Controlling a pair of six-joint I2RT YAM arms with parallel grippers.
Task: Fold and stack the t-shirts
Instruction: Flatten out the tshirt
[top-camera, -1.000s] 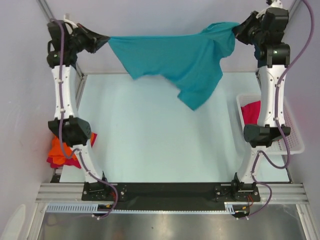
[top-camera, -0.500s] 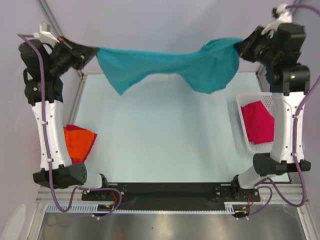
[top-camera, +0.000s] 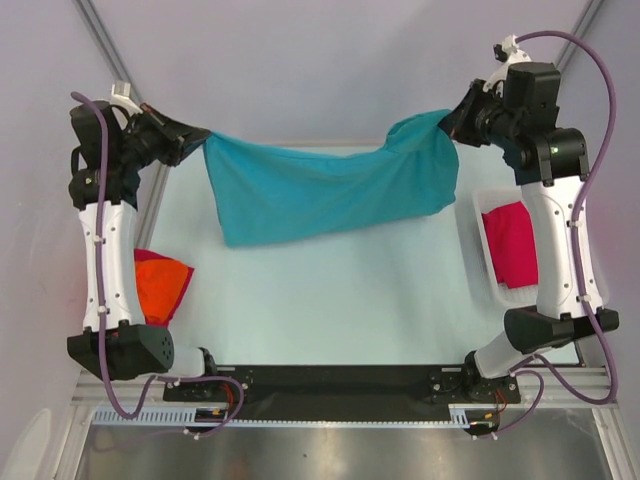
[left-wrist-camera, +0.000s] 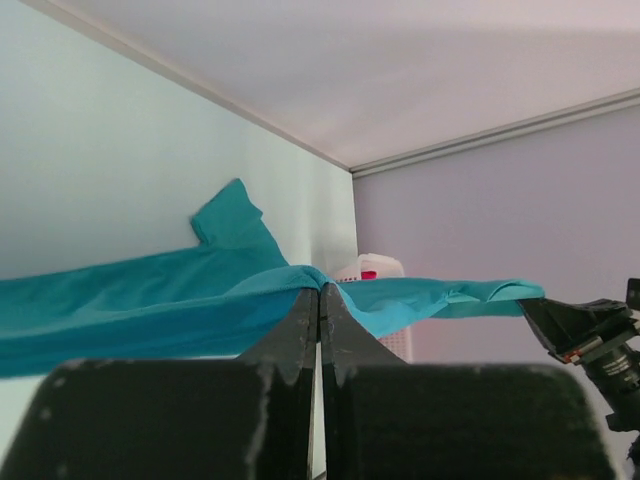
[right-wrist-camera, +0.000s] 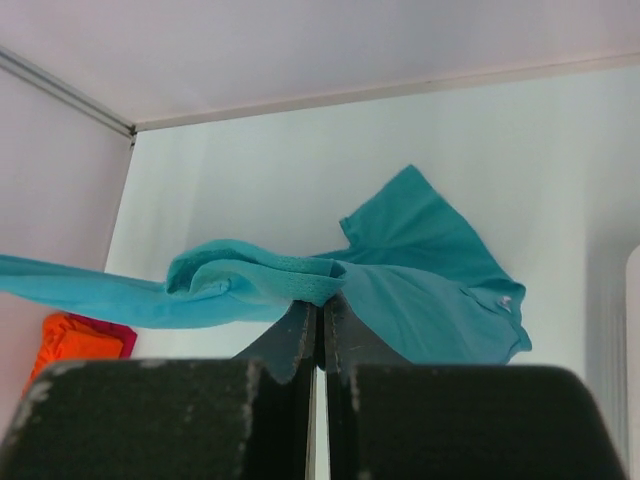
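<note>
A teal t-shirt (top-camera: 320, 190) hangs stretched between both arms above the far half of the table. My left gripper (top-camera: 203, 138) is shut on its left end, and in the left wrist view the teal t-shirt (left-wrist-camera: 150, 305) drapes over the closed tips (left-wrist-camera: 320, 292). My right gripper (top-camera: 452, 118) is shut on the right end; the teal t-shirt (right-wrist-camera: 430, 290) folds over its tips (right-wrist-camera: 322, 302), a small white label showing. An orange t-shirt (top-camera: 160, 285) lies over a dark red one at the left edge. A magenta-pink t-shirt (top-camera: 515, 245) lies in the basket.
A white lattice basket (top-camera: 492, 290) stands at the table's right edge beside the right arm. The pale table top (top-camera: 330, 300) stretches between the arms, with a grey back wall behind. The arm bases sit on a black rail (top-camera: 340, 380) at the near edge.
Both arms have swung the teal t-shirt, bringing it towards the near edge and a little lower. It now hangs as a broad flat sheet, lower than half a second ago.
</note>
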